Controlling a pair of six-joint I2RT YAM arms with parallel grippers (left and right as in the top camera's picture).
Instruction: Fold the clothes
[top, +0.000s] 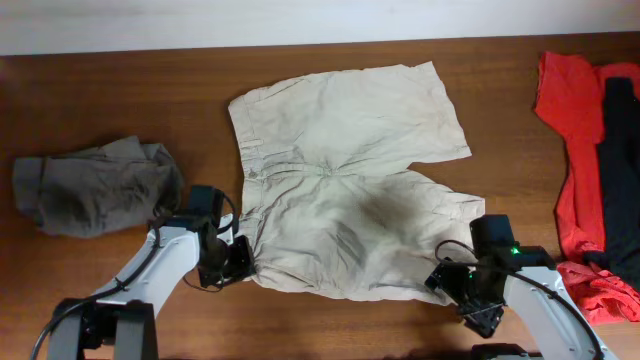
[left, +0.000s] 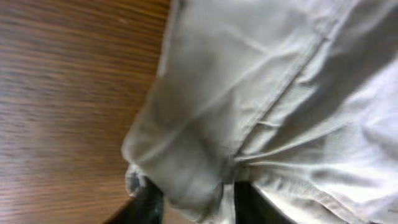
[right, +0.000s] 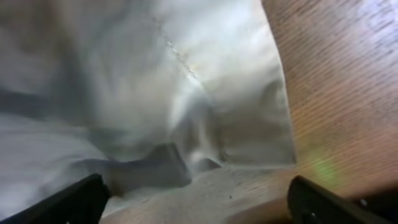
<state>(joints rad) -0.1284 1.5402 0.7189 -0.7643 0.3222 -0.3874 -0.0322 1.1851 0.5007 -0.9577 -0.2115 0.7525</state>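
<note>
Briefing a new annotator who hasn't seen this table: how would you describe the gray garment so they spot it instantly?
On the wooden table, find the beige shorts spread in the middle, then look to their left. The gray garment is there, the only crumpled heap; the red garment and black garment lie far right.

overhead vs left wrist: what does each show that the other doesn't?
Only overhead: the gray garment at left, the red garment and black garment at right, the right gripper, and the whole outline of the beige shorts.
Only left wrist: close up, a fold of cloth between the left gripper's open fingers.
Both: the shorts, the left gripper, the wooden table.
</note>
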